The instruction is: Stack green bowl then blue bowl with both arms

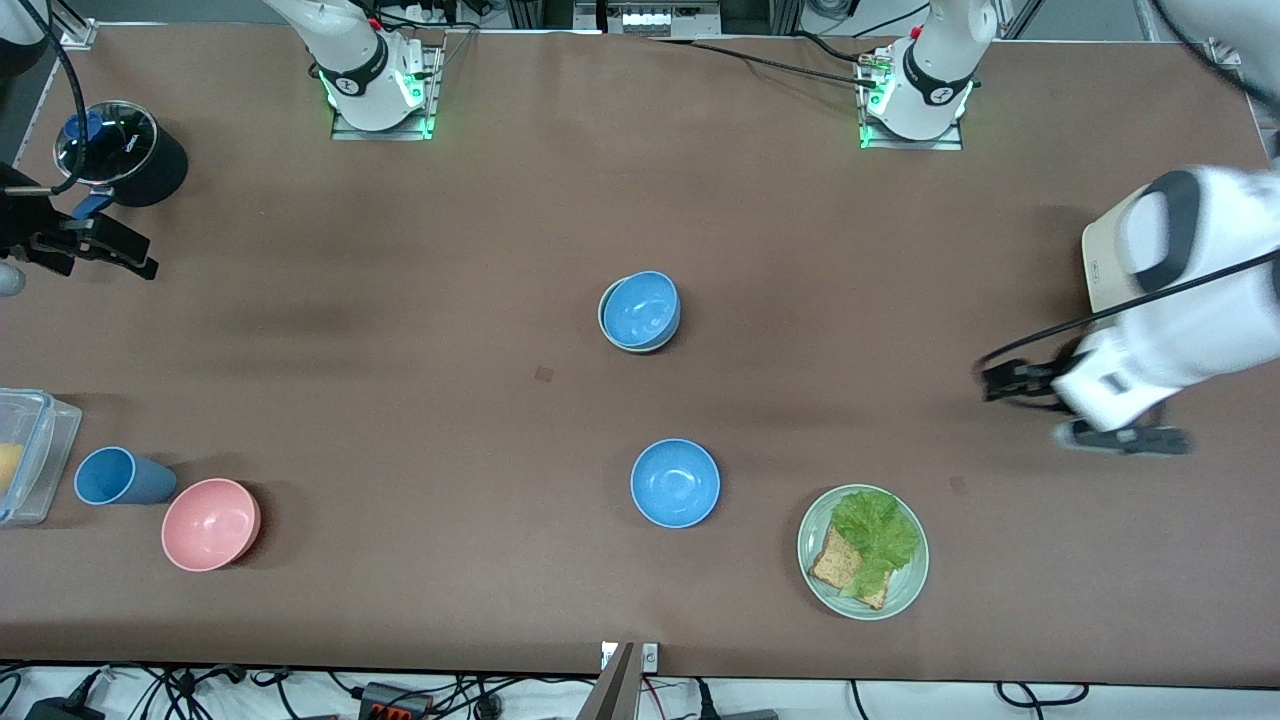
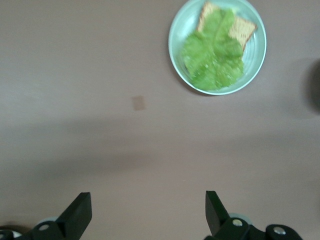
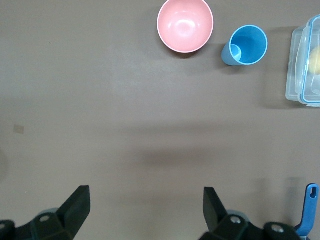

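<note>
A blue bowl (image 1: 642, 308) sits inside the green bowl (image 1: 604, 320) at the middle of the table; only the green bowl's rim shows. A second blue bowl (image 1: 675, 482) stands alone, nearer the front camera. My left gripper (image 1: 1050, 410) is open and empty, up over bare table at the left arm's end; the left wrist view shows it (image 2: 148, 215) over the brown table. My right gripper (image 1: 110, 250) is open and empty over the right arm's end; the right wrist view shows it (image 3: 146, 212) over bare table.
A green plate (image 1: 905, 590) (image 2: 260, 50) holds lettuce and toast. A pink bowl (image 1: 210, 523) (image 3: 185, 24), a blue cup (image 1: 122, 476) (image 3: 247, 45) and a clear container (image 1: 25, 455) (image 3: 305, 65) stand at the right arm's end. A black lidded pot (image 1: 120, 150) is there too, and a tan board (image 1: 1100, 265) is at the left arm's end.
</note>
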You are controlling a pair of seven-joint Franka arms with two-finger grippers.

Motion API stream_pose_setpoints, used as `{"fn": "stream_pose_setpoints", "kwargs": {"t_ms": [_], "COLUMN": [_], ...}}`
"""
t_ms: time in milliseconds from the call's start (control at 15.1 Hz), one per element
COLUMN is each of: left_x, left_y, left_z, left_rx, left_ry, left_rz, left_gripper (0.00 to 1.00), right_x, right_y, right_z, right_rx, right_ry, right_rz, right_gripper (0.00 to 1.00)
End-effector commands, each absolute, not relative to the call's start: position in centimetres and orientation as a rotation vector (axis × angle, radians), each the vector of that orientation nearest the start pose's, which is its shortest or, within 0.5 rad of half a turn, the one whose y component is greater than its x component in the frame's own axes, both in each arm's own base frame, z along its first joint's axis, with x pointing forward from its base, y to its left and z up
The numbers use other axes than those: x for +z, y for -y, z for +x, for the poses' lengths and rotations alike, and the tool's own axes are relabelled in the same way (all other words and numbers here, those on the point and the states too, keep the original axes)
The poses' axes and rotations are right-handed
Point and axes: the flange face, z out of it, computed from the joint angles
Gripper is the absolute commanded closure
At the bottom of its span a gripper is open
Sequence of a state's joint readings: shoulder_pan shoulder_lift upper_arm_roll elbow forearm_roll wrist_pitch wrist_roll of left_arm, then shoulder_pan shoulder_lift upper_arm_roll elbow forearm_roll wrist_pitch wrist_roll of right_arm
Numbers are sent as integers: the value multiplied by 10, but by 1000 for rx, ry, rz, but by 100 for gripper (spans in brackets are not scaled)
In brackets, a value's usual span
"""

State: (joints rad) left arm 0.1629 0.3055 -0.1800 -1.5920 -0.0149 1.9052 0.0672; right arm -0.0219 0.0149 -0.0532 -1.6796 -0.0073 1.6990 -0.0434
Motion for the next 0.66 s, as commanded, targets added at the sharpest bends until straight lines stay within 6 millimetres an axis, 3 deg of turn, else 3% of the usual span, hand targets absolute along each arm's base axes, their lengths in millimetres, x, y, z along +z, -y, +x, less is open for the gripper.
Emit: {"fn": "stream_pose_setpoints", "kwargs": {"t_ms": [0,132,198,331,463,595], "left_x": [514,528,533,534,540,531], "left_y": [-13,-5,-11,9,12,4], "left_z": [614,601,596,589,593,600], "left_rx": [-65,-10,-12,-9,-12,51], "left_ry": [-185,-210,-197,-223,-232,-215], "left_rz": [-3203,-3201,-3198,-3194,-3195,-3199], "left_gripper": [0,0,0,0,0,0], "right_x": [580,580,580,580,579,579], "right_y": [42,42,42,42,42,42], "right_z": [557,557,557,557,558,558], "right_rx": [-4,-4,-4,-1,-2,-2], "right_ry": [-49,-49,-49,-49,-56,-54], "right_rz": [-3152,-3152,-3152,-3151,-3151,-3151], "right_gripper": [0,0,0,0,0,0]}}
